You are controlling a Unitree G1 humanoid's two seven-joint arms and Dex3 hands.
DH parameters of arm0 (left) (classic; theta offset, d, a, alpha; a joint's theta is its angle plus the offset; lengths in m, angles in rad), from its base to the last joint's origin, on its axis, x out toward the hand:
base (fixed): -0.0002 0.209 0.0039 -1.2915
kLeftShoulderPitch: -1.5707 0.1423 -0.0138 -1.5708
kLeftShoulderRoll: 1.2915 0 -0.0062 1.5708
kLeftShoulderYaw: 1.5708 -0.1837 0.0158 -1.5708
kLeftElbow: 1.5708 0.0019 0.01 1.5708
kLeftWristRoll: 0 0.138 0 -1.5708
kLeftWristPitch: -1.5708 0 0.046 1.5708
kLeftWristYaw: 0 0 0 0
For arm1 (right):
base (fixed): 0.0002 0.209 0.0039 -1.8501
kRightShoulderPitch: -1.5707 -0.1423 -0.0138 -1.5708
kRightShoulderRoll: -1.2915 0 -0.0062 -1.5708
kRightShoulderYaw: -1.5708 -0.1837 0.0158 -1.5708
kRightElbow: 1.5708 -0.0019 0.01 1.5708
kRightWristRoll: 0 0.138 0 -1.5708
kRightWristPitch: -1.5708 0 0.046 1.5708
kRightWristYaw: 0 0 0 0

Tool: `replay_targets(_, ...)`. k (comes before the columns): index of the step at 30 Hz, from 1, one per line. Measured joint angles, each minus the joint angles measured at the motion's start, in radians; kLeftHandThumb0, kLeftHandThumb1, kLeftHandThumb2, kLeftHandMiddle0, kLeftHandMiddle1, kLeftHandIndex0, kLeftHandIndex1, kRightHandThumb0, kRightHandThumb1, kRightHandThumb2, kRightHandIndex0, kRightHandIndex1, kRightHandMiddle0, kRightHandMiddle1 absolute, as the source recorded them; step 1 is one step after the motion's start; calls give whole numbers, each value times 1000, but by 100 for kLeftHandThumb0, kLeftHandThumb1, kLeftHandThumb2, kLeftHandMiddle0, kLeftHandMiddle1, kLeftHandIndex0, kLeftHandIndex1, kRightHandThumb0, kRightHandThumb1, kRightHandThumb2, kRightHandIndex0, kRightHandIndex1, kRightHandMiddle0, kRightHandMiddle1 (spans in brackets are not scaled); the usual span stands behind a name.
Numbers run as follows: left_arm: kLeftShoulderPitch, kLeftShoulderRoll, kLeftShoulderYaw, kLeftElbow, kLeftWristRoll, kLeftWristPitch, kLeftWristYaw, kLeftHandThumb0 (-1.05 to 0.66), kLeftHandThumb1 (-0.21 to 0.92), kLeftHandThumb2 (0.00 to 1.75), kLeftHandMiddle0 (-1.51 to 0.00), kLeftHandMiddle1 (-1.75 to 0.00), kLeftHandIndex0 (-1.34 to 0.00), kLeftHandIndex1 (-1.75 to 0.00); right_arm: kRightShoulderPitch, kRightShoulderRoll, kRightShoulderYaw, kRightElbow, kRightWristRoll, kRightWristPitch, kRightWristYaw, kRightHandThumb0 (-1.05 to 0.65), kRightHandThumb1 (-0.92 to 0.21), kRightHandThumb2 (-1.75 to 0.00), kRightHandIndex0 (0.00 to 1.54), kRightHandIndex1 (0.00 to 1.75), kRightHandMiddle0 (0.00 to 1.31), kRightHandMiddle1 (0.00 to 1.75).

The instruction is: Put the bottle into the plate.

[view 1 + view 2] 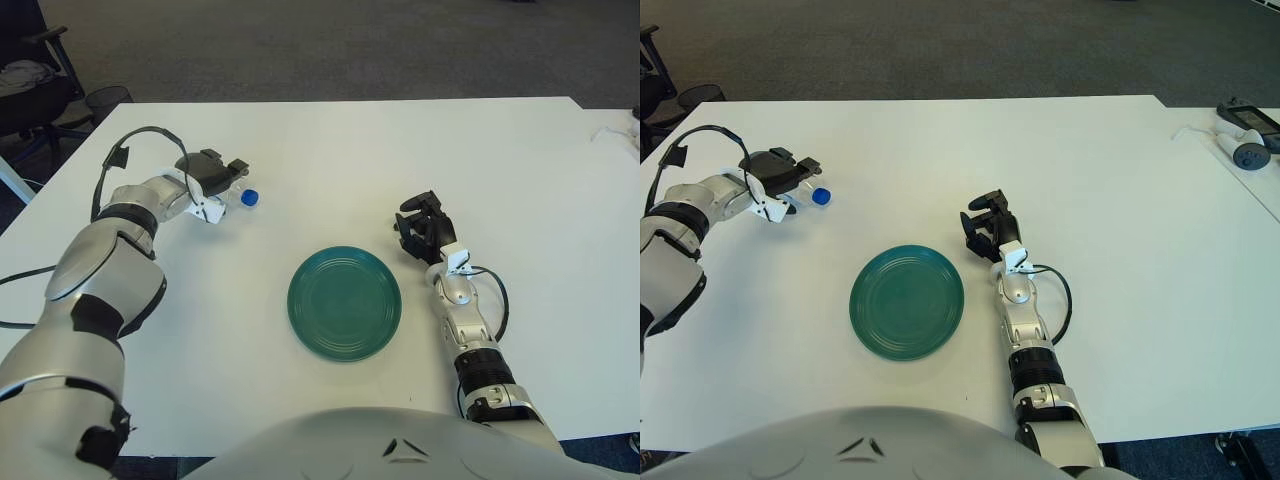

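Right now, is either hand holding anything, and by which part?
The left hand is open over the bottle, not holding it, blue cap poking out. The right hand, right of the plate, holds nothing.

A plate (pixel 345 304) lies on the table (pixel 500 160) near its front edge. A bottle (pixel 238 195) sits behind and left of it, by the left hand (pixel 205 178). The right hand (pixel 425 226) shows right of the plate.

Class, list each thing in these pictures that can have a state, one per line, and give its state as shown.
Bottle: lying on its side on the table, blue cap on, pointing right, not held.
Left hand: open over the bottle, at the table's left.
Right hand: right of the plate, holding nothing, fingers loosely curled.
Green plate: upright on the white table, nothing in it.
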Motion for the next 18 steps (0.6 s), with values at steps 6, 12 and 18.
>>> replay_targets(6,23,-10,0,0,-4,8,14,-67,65,55,-32,-60,0,-89,3,0,4,0,0,-7,2,0,-79,-62,40,143,22,175)
replay_targets(12,25,-4,-17,1,4,27,26,-69,63,57,-31,-71,0,-90,8,-2,4,-1,1,-12,8,0,-77,-66,41,145,20,175)
replay_targets(18,25,14,-20,6,5,43,-8,-70,60,57,-28,-81,0,-92,14,-3,4,-8,1,-12,8,-1,-78,-64,40,145,21,175)
